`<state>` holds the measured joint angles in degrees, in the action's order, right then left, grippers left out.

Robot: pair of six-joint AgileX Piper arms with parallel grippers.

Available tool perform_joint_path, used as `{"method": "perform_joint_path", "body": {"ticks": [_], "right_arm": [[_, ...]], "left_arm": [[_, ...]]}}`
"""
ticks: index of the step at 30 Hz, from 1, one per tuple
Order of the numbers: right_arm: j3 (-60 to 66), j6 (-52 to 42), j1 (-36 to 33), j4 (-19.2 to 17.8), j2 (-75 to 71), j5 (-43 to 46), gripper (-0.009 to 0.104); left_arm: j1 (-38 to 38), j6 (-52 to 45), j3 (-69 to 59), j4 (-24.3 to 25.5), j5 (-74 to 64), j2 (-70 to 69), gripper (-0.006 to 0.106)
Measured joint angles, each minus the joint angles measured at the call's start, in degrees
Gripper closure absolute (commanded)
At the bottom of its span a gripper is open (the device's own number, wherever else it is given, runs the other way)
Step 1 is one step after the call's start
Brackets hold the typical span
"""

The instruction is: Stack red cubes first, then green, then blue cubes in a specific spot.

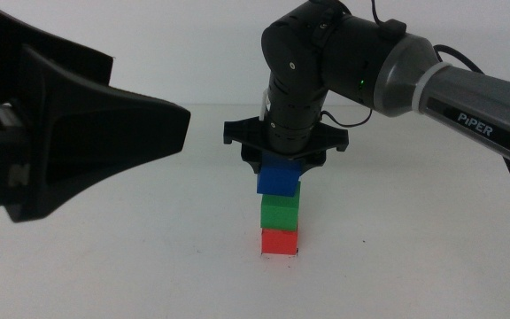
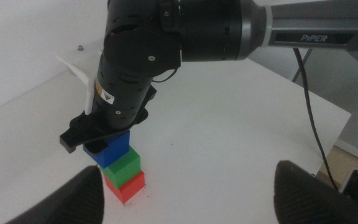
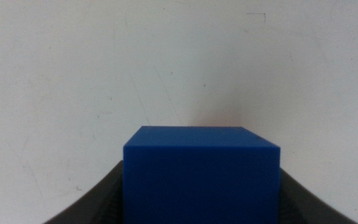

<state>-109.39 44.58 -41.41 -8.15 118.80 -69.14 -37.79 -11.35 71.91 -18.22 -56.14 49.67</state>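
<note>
the right gripper (image 1: 282, 165) clasps the blue cube (image 1: 278, 177) between its jaws, the cube resting slightly askew on the green cube (image 1: 280, 211), which sits on the red cube (image 1: 279, 241) on the white table (image 1: 149, 266). the left gripper (image 2: 185, 193) waits nearby, jaws spread apart.

Looks like a robotics lab or test bench. Bare white tabletop (image 1: 131, 266) against a plain white wall (image 1: 184, 44); black arm (image 1: 467, 97) labelled PiPER with a green status light, loose cables (image 2: 312, 118) trailing off the tabletop's far edge, and only plain coloured cubes (image 1: 280, 217) stacked as test props.
</note>
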Motion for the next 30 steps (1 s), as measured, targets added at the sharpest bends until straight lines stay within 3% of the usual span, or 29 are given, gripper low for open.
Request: {"method": "perform_joint_path", "body": {"ticks": [9,16,23,30], "right_arm": [[0.1,-1.7,-0.1,-0.3,-2.6,-0.4,0.089],[1.5,-1.0,-3.1,-5.6,-12.5,-0.4,0.089],[7.8,3.8,-3.6,-4.7,-12.3,-0.9,0.088],[8.4,7.4,-3.6,-6.5,-11.6,-0.8,0.088]], "left_arm": [[0.0,0.0,0.0,0.0,0.0,0.0,0.007],[0.0,0.0,0.0,0.0,0.0,0.0,0.007],[0.0,0.0,0.0,0.0,0.0,0.0,0.007],[0.0,0.0,0.0,0.0,0.0,0.0,0.007]]}}
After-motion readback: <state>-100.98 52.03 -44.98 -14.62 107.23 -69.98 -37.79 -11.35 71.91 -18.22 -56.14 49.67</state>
